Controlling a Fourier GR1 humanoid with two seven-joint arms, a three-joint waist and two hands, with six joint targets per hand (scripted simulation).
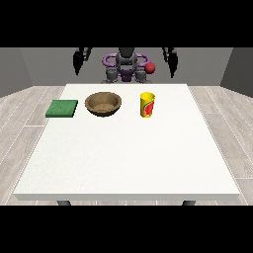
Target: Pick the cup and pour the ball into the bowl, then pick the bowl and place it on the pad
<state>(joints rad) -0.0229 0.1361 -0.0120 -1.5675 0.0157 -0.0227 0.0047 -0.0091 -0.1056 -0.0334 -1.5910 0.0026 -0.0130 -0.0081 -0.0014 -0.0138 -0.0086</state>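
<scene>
- The white bench (pixel 123 148) is carrying three things, all lying in a row near its far edge, the edge closest to the robot.
- The yellow cup (pixel 147 105) is standing upright just right of the middle of that far edge; the red ball is not sitting inside it but showing above it in this view.
- The brown bowl (pixel 103 104) is resting near the cup, on the side towards the bench's left edge, apart from it and looking empty.
- The green pad (pixel 62 108) is lying flat close to the far left corner of the bench, just beside the bowl but not touching it, with nothing on top.
- The robot hand at the view's right (pixel 171 61) is hanging in the air behind the far edge, well apart from the cup and touching nothing.
- The robot hand at the view's left (pixel 79 60) is hanging likewise behind the far edge, clear of the pad and the bowl.
- How the fingers of either robot hand are lying is too small to tell.
- Judging by this layout, the task is sitting at its very start: the cup is not yet picked, nothing is poured, and the bowl is not yet on the pad.
- What is left is everything: reaching for the cup, tipping it over the bowl, then carrying the bowl onto the pad.
</scene>
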